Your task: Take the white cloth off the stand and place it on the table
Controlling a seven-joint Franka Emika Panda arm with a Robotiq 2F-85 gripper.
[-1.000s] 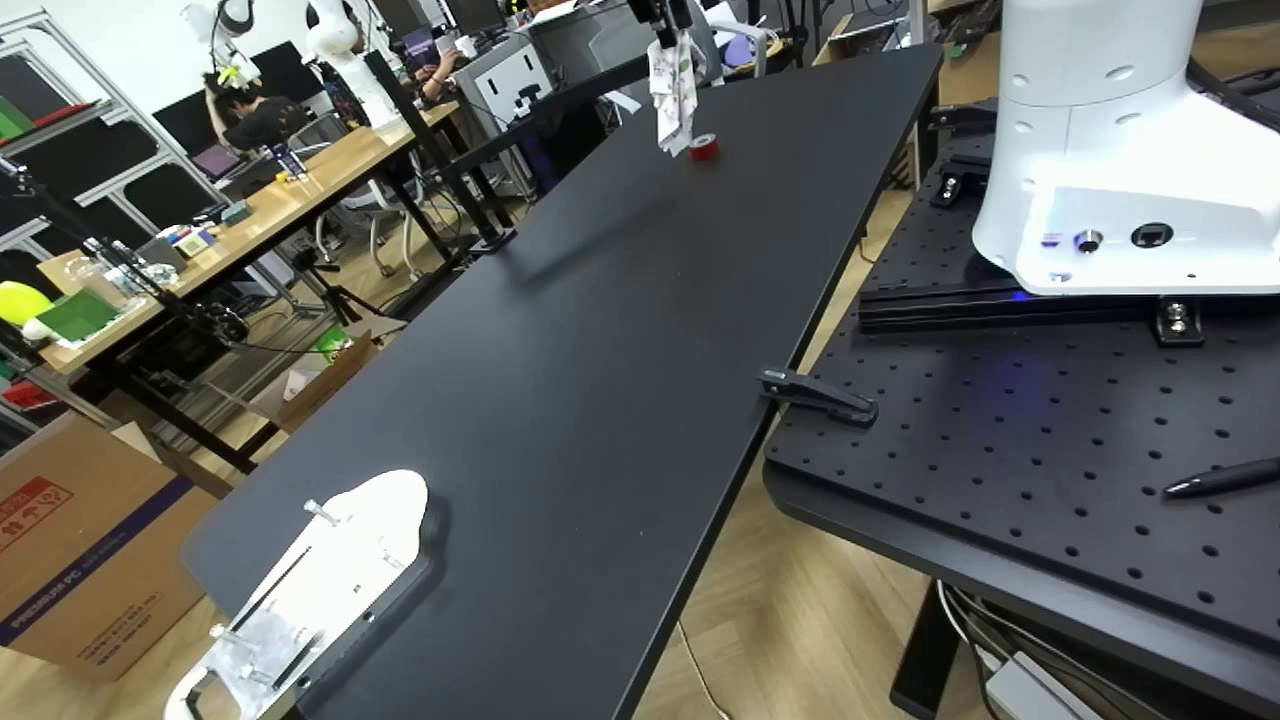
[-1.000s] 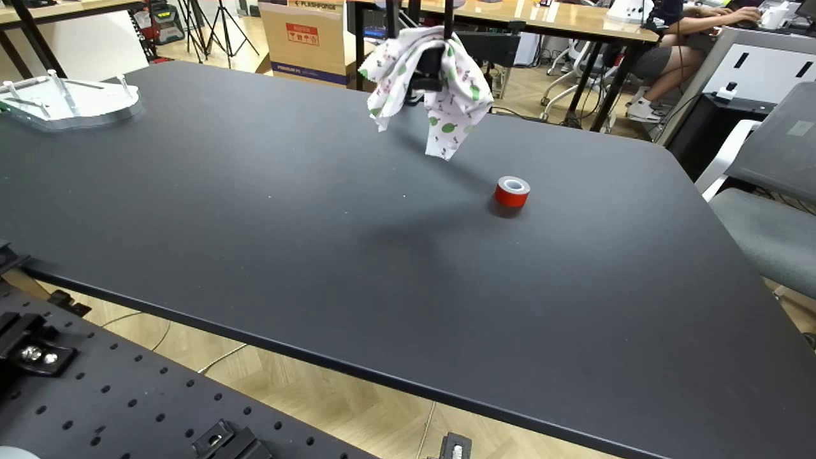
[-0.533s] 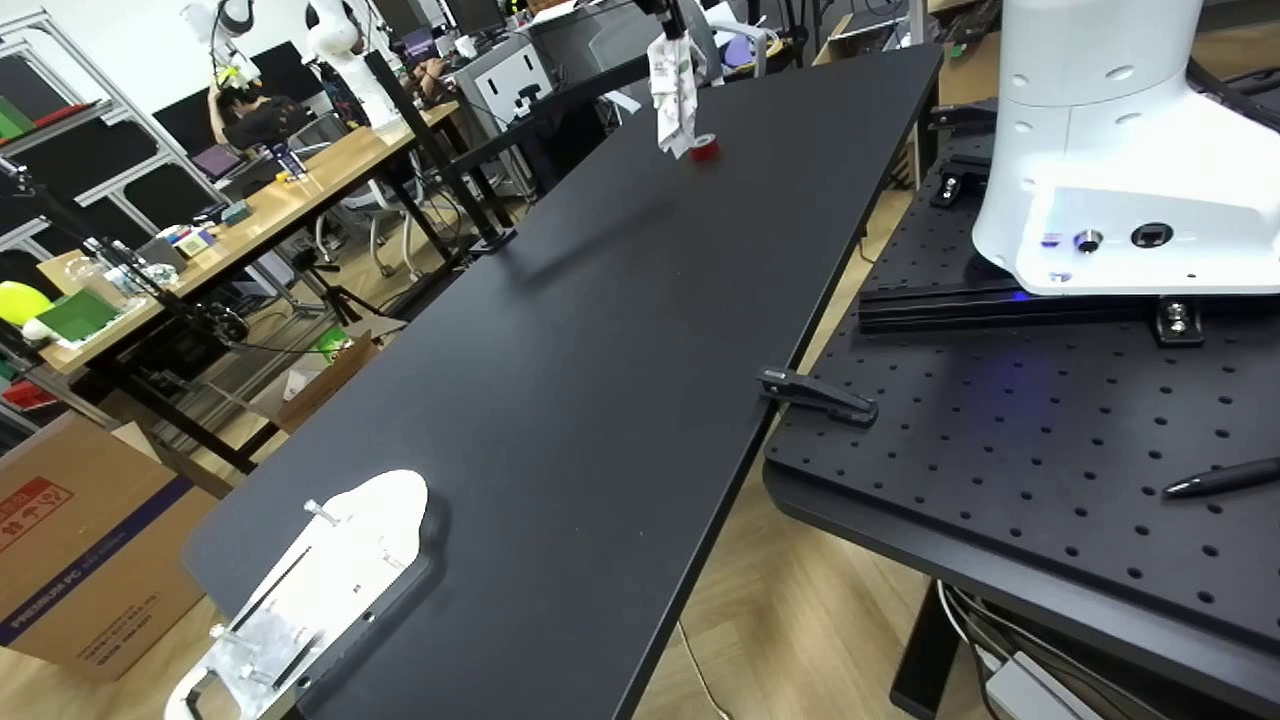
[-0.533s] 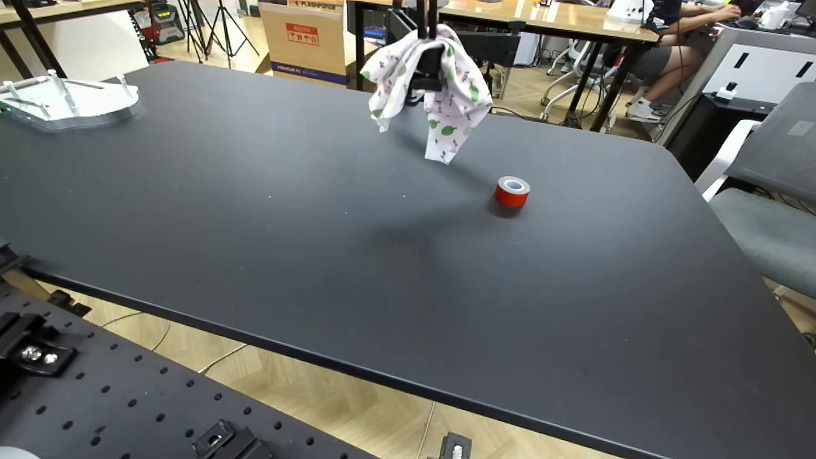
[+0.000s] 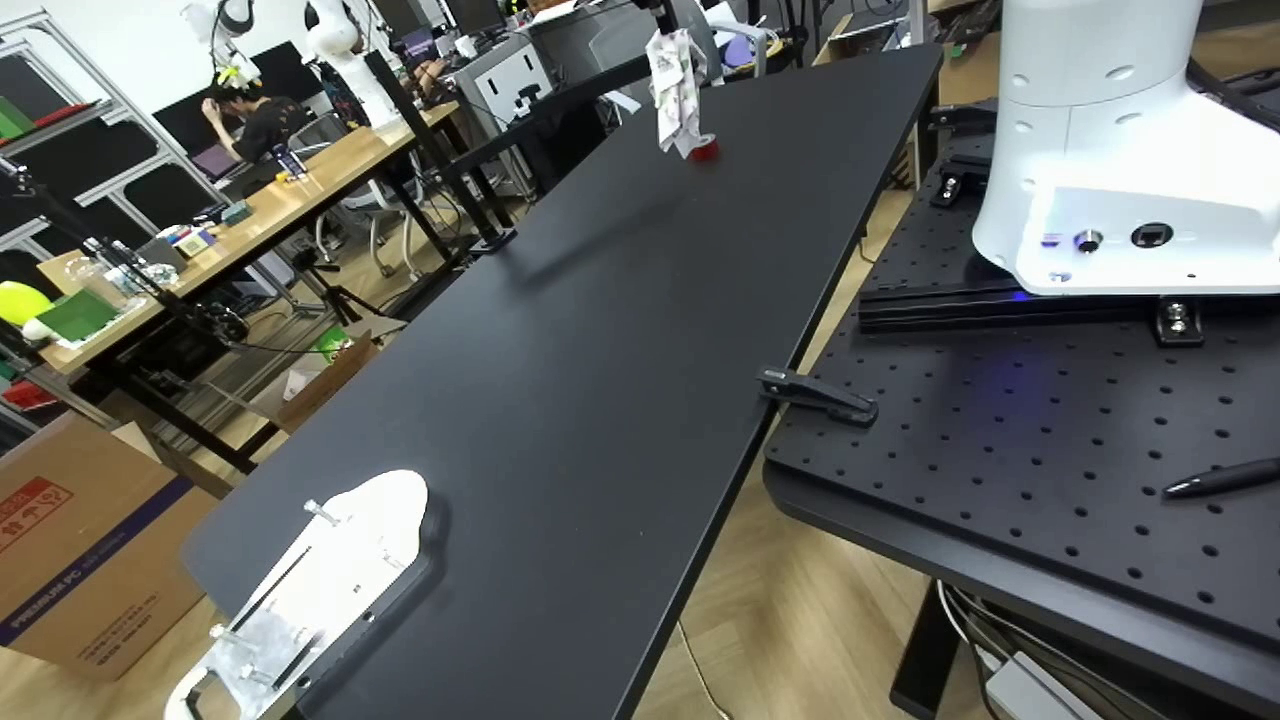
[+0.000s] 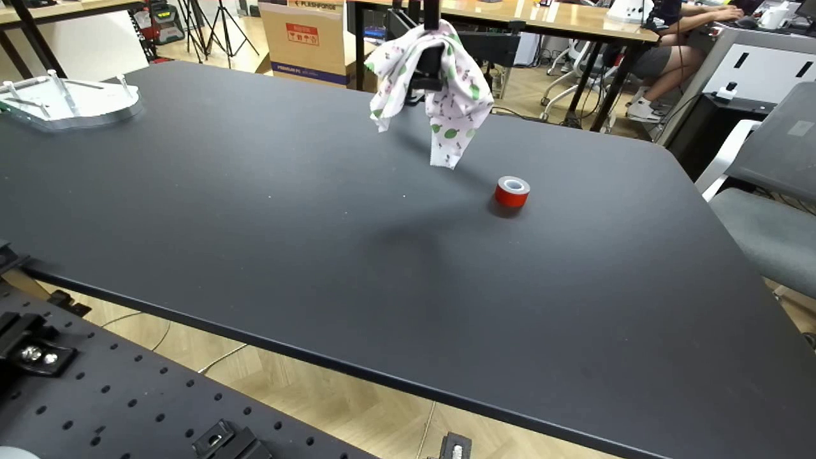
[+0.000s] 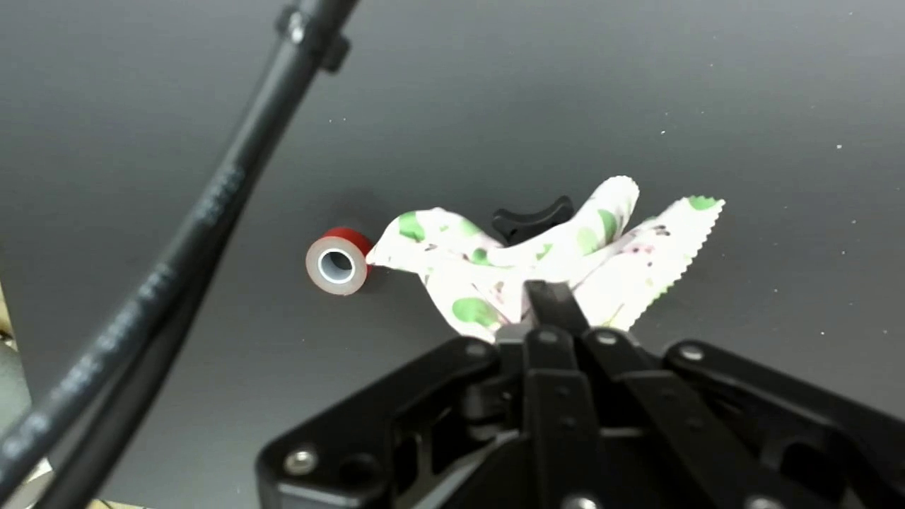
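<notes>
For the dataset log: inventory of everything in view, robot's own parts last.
black table: 1, black, mid-scene
stand: 1, black, at the table's edge
patterned cloth: 1, white with green print, draped over the stand's end
tape roll: 1, red, on the table
plate with posts: 1, white, at one end of the table
perforated board: 1, black, beside the table
pen: 1, black, on the perforated board
clamp: 1+, black, bridging table and board
PREMIUM PC carton: 1, brown, beyond the table
office chairs: 2+, grey, beyond the table
wood-topped bench: 1+, tan, background
another robot arm: 1+, white, background
people: 2+, dark clothes, background
gripper: 1, black, closed, apparently pinching the cloth
robot base: 1, white, on the perforated board
</notes>
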